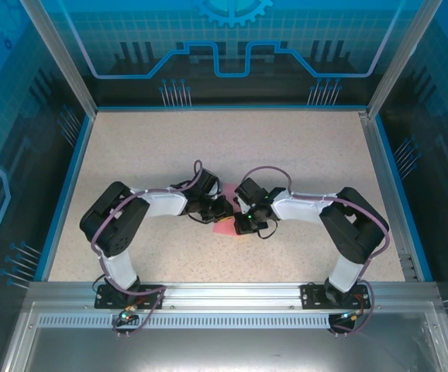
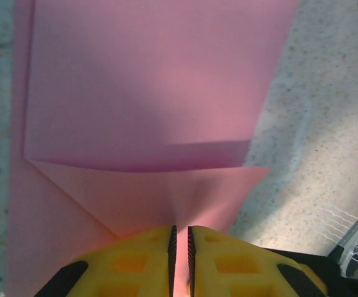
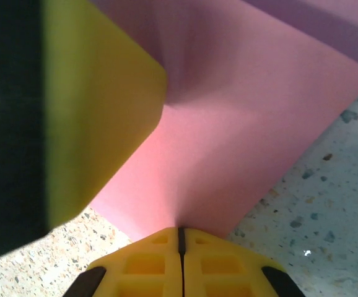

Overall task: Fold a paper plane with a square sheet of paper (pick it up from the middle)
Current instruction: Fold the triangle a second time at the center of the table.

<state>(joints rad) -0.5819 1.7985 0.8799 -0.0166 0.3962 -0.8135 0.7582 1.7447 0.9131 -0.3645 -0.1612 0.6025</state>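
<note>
Speckled beige tabletop (image 1: 208, 147) inside a blue-walled enclosure carries the work, with both arms reaching inward until their tools meet over the pink sheet (image 1: 225, 228). Seen from the left wrist, the left gripper (image 2: 180, 230) has its yellow jaws slightly open with a sliver of pink showing between them, so it is not pinching the sheet. Ahead of its tips the paper lies flat, with a folded flap whose straight edge crosses just beyond a diagonal crease. The right gripper (image 3: 180, 230) is closed tight on a raised ridge of the same sheet, which fans out ahead of its tips, and a yellow finger (image 3: 98, 111) of the other tool sits close on its left. I judge the step to be forming or lifting a fold along the middle. Doing it well likely means moving both grippers together at equal height, without pulling apart, so the thin paper neither tears nor skews off the crease.
</note>
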